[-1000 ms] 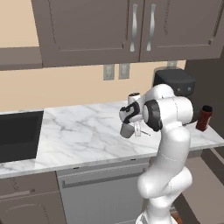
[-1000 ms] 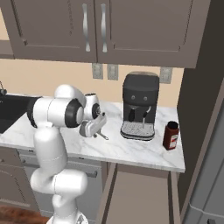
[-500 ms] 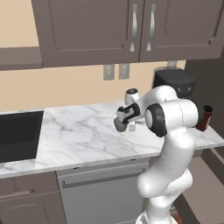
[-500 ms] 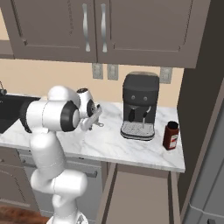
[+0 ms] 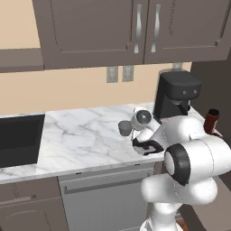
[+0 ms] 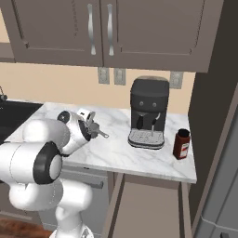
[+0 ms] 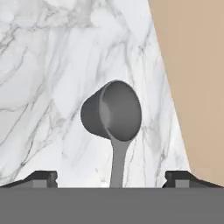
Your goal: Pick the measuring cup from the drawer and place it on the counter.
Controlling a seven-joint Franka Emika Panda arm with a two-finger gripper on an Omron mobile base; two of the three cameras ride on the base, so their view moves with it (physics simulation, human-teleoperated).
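Left base view first: the small dark grey cylindrical measuring cup sits on the long white marble surface with grey veins, just left of the white arm's wrist. The boxy black coffee machine stands further right on the same surface, and the dark red bottle with a black cap peeks out behind the arm's big shoulder. The black sink is sunk in at the far left.

Right base view: the end effector hovers over the marble, and the cup's thin handle pokes out just past it. The coffee machine is to the right, the red bottle beyond that. The shallow taupe-brown drawer hangs pulled out below the surface edge.

Hand view: the cup lies between the two dark fingertips, which are spread wide and touch nothing. Its handle points back toward the camera, and the beige wall fills the right.
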